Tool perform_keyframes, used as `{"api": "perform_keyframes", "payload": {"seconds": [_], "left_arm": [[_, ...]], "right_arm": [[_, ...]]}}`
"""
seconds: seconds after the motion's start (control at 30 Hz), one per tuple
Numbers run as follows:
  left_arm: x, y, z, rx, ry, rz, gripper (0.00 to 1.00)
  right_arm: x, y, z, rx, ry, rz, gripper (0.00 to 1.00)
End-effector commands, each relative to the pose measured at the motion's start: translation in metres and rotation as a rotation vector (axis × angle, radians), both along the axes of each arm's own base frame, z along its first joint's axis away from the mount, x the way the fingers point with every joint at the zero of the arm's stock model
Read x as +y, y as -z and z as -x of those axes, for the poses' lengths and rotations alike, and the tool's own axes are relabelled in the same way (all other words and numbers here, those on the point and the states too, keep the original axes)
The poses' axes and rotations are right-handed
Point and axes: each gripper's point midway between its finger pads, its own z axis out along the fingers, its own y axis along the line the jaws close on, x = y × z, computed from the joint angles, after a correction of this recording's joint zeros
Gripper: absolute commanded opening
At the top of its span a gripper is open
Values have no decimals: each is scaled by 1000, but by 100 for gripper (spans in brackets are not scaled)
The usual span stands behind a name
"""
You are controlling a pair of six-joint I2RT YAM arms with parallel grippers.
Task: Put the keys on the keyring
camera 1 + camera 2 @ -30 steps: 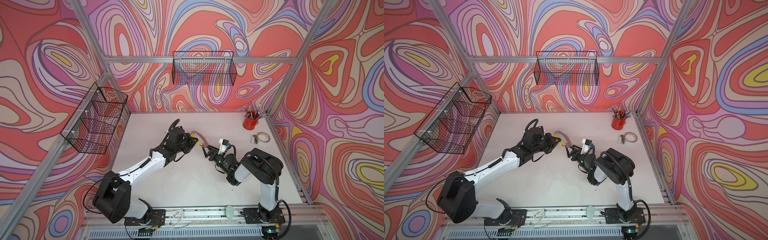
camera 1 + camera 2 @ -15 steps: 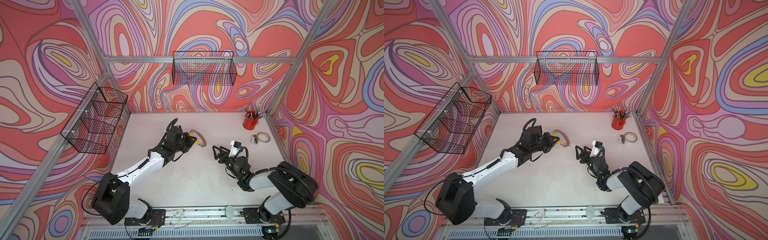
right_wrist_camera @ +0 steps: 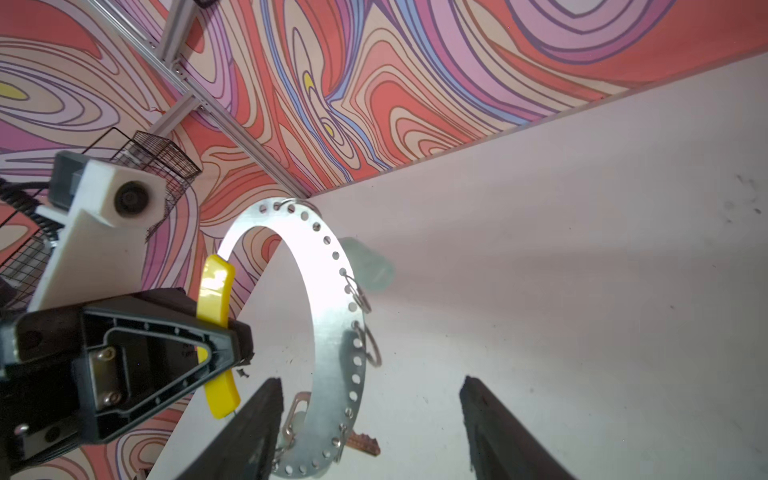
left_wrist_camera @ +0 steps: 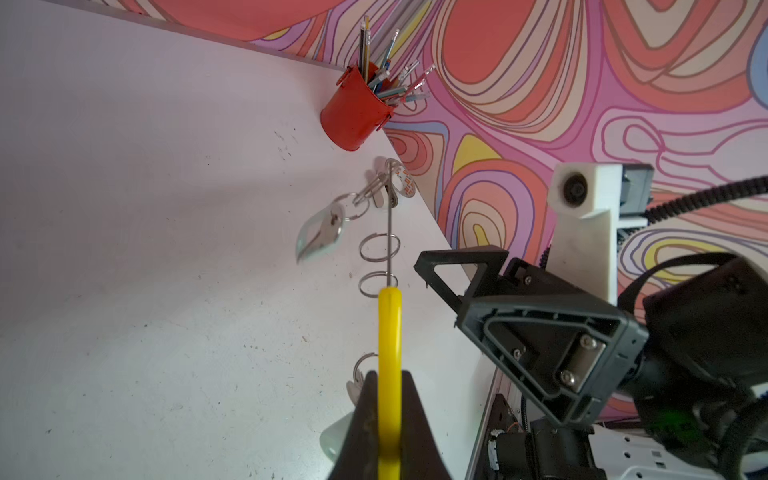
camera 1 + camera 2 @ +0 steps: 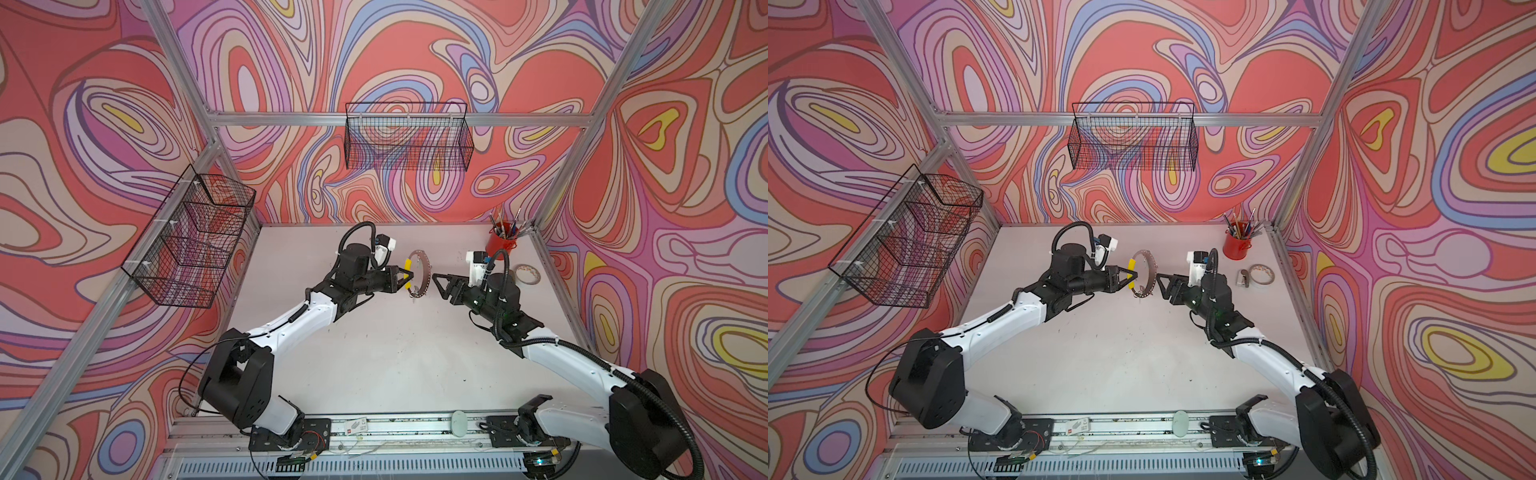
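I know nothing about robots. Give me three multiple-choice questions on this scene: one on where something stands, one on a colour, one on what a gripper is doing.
1. Where does the red cup stand?
A. far right corner of the table
B. its near left corner
C. its middle

2. What colour is the sleeve on the keyring?
A. green
B. yellow
C. blue

3. The left gripper is:
A. open over the table
B. shut on the cup
C. shut on the keyring

Answers:
1 A: both top views show it by the far wall and right edge.
2 B: the right wrist view shows it bright yellow.
3 C: it pinches the ring at the sleeve.
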Motion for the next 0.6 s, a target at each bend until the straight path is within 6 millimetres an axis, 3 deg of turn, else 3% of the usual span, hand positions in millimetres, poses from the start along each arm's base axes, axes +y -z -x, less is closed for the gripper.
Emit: {"api": "perform_keyframes", "payload": {"seconds": [0.0,0.23,0.37,0.43,0.57], "left_arm": [[-14,2,-3,-13,84,33,0],[-25,70,-21,361,-38,105,0],[-37,96,-34,464,-89,239,0],[-41,120,-30,529,-106,232,0],[-39,164,-3,622,-136,200,0]], "right_arm": [[-10,32,15,145,-11,70,71],[-24,49,18,201,43,152,72],[-26,55,18,218,45,184,72],[-25,58,18,227,39,184,72],[-27,64,21,245,41,196,72]]}}
